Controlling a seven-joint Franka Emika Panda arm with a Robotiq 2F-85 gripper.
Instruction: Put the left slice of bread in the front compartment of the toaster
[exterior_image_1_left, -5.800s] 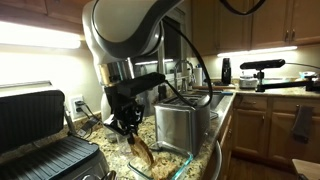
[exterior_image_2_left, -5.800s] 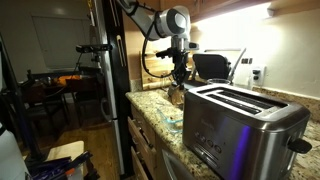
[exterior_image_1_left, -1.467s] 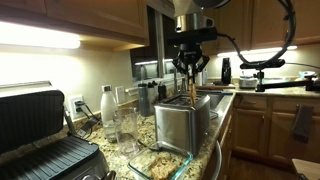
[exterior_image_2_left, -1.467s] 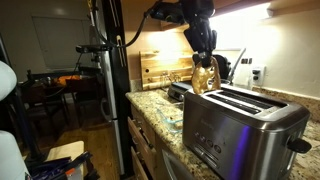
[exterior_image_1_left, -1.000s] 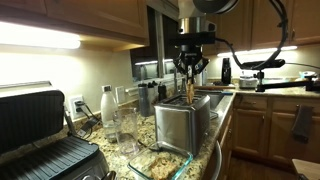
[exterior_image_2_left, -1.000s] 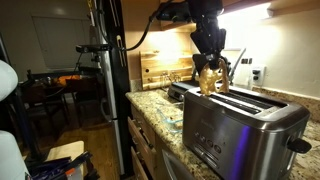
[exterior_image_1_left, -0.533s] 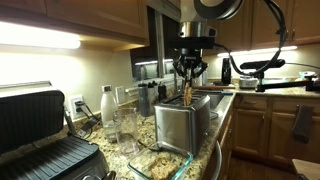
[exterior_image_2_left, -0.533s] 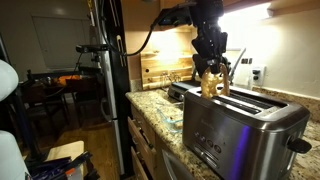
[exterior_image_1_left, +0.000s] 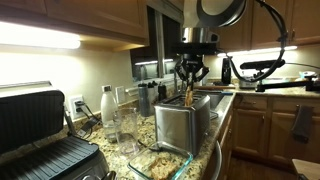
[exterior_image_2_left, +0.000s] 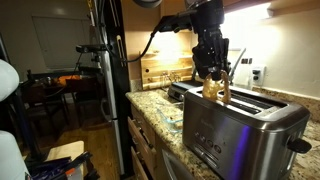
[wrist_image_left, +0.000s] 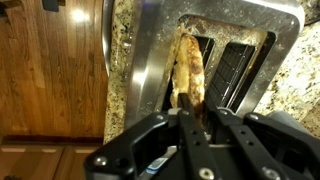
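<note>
Directly below the end effector, the left slice of bread hangs edge-down, pinched at its top between fingers closed almost together. Its lower edge sits partway down inside one slot of the toaster, the slot on the side toward the edge of the granite surface. That's the front one, I'd judge. The neighbouring slot is empty. The slice's long axis runs along the slot, so the way in looks straight down. Whether it's touching the slot walls, I can't tell.
</note>
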